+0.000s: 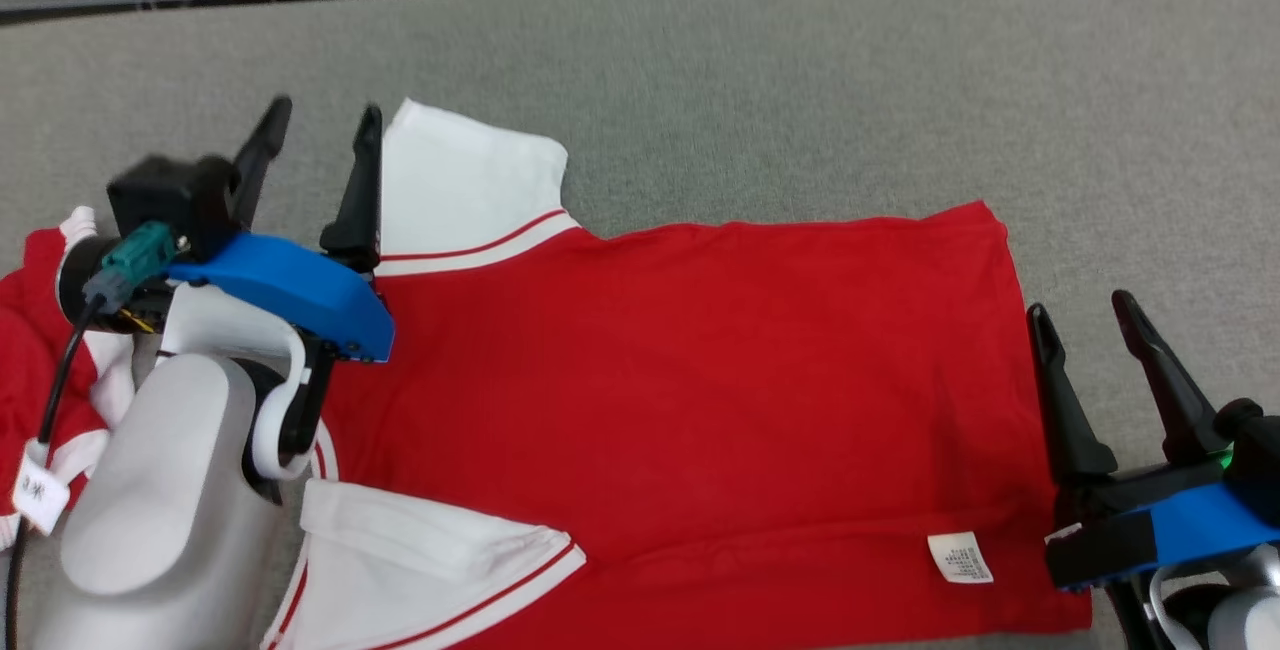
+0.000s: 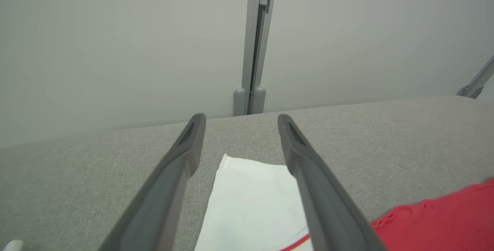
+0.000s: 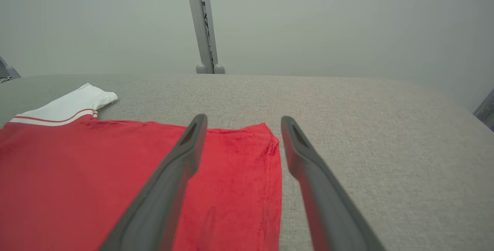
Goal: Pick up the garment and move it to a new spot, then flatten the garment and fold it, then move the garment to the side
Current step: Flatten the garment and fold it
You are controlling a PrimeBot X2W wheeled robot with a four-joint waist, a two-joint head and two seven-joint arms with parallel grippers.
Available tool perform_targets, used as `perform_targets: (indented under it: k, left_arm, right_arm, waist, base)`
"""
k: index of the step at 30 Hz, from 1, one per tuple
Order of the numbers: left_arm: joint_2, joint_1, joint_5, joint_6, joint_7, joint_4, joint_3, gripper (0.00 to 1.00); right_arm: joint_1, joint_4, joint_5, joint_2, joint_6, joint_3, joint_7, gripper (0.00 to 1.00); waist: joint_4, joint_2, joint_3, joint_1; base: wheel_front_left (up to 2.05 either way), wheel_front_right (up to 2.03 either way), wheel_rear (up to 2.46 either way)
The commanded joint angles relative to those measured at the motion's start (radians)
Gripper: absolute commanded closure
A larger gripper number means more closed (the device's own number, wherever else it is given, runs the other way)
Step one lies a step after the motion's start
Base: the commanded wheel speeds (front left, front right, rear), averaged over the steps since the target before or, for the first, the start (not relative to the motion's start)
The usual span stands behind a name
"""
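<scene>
Entry: garment spread, both arms stationed at its ends.

The garment (image 1: pixel 700 380), red with white sleeves, lay across the grey tabletop (image 1: pixel 800 80), its length running left to right, closer to the near edge than the far one. The body panel looked mostly flat, with one long shallow crease near the lower side. The far sleeve (image 1: pixel 460 180) pointed toward the far edge. The near sleeve (image 1: pixel 420 550) was folded back inward and looked doubled on itself. Another garment, at the left edge, was bunched in red and white folds. A care label (image 1: pixel 960 557) showed close to the hem (image 1: pixel 1020 380).

The left gripper (image 1: pixel 326 110) hung above the shoulder by the far sleeve, fingers spread apart with nothing between them. Its wrist view showed white sleeve cloth lying below the gap, not pinched.

The right gripper (image 1: pixel 1078 304) stood just off the hem toward the right edge, fingers likewise parted and empty. Its wrist view looked along the hem toward the far hem corner.

Judgement: one arm at each end suits smoothing or a two-handed pinch, so this reads as the flattening stage, fold not yet made. The doubled near sleeve probably needs attention first. Thin knit is likely to drag and wrinkle if pulled from one end alone.
</scene>
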State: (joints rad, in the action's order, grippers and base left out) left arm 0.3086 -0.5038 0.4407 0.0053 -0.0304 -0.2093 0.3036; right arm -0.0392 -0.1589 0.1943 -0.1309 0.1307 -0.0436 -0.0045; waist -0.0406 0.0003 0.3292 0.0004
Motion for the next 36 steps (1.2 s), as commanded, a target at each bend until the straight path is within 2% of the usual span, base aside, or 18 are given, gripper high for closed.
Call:
perform_targets:
  k: [1,6,7,17,18,19,27,36]
  left_arm:
    - [-0.003,-0.052,0.005,-0.016,-0.010,-0.036,0.005,0.00]
    - [-0.010,-0.237,0.017,-0.078,-0.067,-0.254,0.031,0.00]
    - [-0.008,-0.299,0.014,-0.093,-0.085,-0.342,0.043,0.00]
    - [-0.018,-0.486,0.061,-0.136,-0.109,-0.683,0.108,0.00]
    - [-0.022,-0.496,0.071,-0.138,-0.113,-0.705,0.116,0.20]
    - [-0.026,-0.500,0.081,-0.138,-0.121,-0.727,0.127,1.00]
    - [-0.025,-0.519,0.154,-0.136,-0.033,-0.767,0.212,1.00]
    - [-0.037,-0.529,0.205,-0.136,0.052,-0.760,0.285,1.00]
  right_arm:
    - [-0.021,0.001,-0.004,0.004,0.000,0.001,-0.008,0.00]
    - [-0.068,0.008,-0.003,0.004,0.000,0.022,-0.030,0.00]
    - [-0.083,0.022,0.004,0.001,0.000,0.032,-0.039,0.00]
    - [-0.128,0.075,0.015,0.004,0.000,0.055,-0.068,0.00]
    - [-0.130,0.080,0.015,0.004,0.000,0.050,-0.071,0.00]
    - [-0.132,0.086,0.017,0.004,0.000,0.045,-0.072,0.00]
    - [-0.212,0.199,0.041,-0.046,0.000,0.015,-0.060,0.00]
    - [-0.380,0.460,0.103,-0.140,0.000,0.086,-0.017,0.00]
  waist:
    - [0.018,-0.0003,0.040,-0.0004]
    - [-0.007,-0.0003,0.114,-0.0004]
    - [-0.018,-0.0003,0.135,-0.0004]
    - [-0.068,-0.0003,0.188,-0.0004]
    - [-0.071,-0.0003,0.187,-0.0004]
    - [-0.073,-0.0003,0.185,-0.0004]
    - [-0.059,-0.0003,0.150,-0.0004]
    - [-0.003,-0.0003,0.126,-0.0004]
  base:
    - [0.00,0.00,0.00]
    - [0.00,0.00,0.00]
    - [0.00,0.00,0.00]
    - [0.00,0.00,0.00]
    - [0.00,0.00,0.00]
    - [0.00,0.00,0.00]
    - [0.00,0.00,0.00]
    - [0.00,0.00,0.00]
